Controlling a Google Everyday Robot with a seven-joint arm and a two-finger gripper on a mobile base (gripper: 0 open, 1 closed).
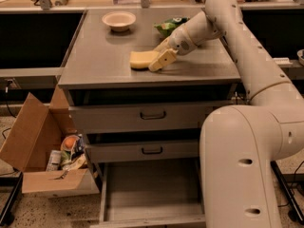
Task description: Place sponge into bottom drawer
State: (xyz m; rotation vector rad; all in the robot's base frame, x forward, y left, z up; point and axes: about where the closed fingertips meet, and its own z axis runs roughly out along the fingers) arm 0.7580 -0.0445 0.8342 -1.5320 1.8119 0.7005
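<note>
The pale yellow sponge (141, 59) lies on the grey cabinet top (99, 56), near the front edge. My gripper (155, 58) reaches in from the right and is open, with one finger (162, 61) in front of the sponge's right end and the other behind it. The fingers straddle that end of the sponge, which rests on the top. The bottom drawer (147, 189) is pulled out at the foot of the cabinet and shows a plain grey floor.
A cream bowl (118, 20) stands at the back of the cabinet top and a green snack bag (168, 26) lies behind my gripper. The two upper drawers (152, 115) are shut. An open cardboard box (40, 151) of clutter sits on the floor to the left. My arm's base fills the lower right.
</note>
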